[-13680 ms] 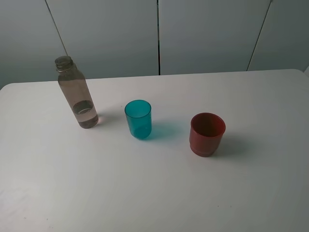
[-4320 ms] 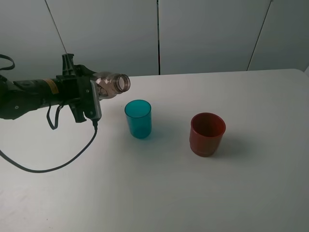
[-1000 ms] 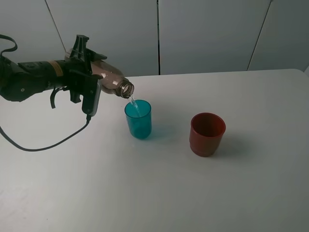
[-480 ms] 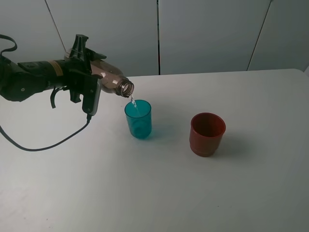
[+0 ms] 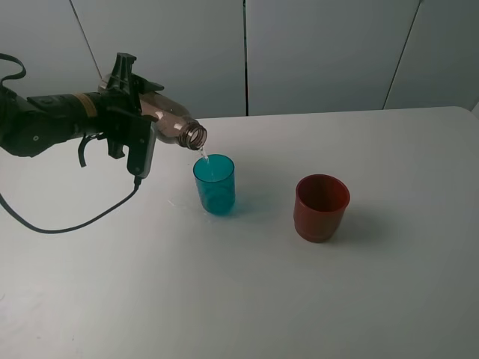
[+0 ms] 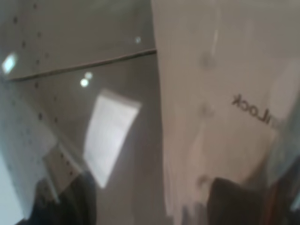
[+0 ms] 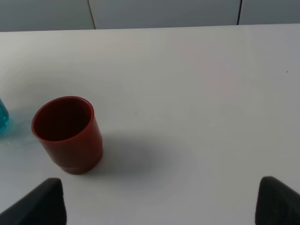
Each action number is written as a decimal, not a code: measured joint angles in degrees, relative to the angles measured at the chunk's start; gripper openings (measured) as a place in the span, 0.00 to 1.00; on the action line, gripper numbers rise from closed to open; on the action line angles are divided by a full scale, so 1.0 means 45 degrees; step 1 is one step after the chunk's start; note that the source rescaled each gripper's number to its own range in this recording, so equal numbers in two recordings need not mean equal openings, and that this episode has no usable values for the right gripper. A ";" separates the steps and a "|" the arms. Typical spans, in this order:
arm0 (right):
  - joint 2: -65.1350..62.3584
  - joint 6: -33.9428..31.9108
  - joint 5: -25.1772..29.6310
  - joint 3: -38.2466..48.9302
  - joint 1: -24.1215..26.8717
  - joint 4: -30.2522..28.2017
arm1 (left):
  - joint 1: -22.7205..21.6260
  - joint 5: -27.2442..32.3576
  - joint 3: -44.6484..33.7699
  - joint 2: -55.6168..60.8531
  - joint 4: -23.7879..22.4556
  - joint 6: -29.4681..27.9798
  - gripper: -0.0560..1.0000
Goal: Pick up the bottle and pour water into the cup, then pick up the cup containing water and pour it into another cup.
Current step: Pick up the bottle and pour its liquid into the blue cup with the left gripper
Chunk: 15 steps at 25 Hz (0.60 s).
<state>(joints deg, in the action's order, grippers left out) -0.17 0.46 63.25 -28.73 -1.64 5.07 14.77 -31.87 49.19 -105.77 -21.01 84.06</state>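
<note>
The smoky brown bottle [image 5: 174, 124] is held tipped on its side above the table, with my left gripper [image 5: 147, 120] shut on its body. Its open mouth hangs just over the near-left rim of the teal cup [image 5: 215, 184], and a thin trickle of water falls into that cup. In the left wrist view the bottle [image 6: 211, 93] fills the frame, blurred. The red-brown cup [image 5: 321, 207] stands upright to the right of the teal one. In the right wrist view the red-brown cup [image 7: 68, 134] stands ahead of my right gripper [image 7: 161, 211], which is open and holds nothing. The teal cup [image 7: 2, 117] just shows at that view's edge.
The white table [image 5: 299, 299] carries only the two cups. A black cable [image 5: 82, 221] trails from the left arm down onto the table at the left. Grey wall panels [image 5: 322, 52] stand behind the far edge.
The stream of water from the bottle's mouth has thinned to a trickle. The bottle and left arm have moved over to the teal cup.
</note>
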 joint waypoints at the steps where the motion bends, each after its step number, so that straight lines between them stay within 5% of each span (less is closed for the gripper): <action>1: 0.0000 0.0000 0.0000 0.0000 0.0000 0.0000 | 0.0000 0.0000 0.0000 0.0000 0.0010 0.0019 0.06; 15: 0.0000 -0.0002 0.0000 0.0000 0.0000 0.0000 | 0.0000 0.0026 0.0519 -0.0195 0.0137 0.0342 0.06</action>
<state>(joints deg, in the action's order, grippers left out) -0.17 0.45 63.25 -28.73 -1.64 5.07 14.77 -31.75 51.53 -106.64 -20.39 85.59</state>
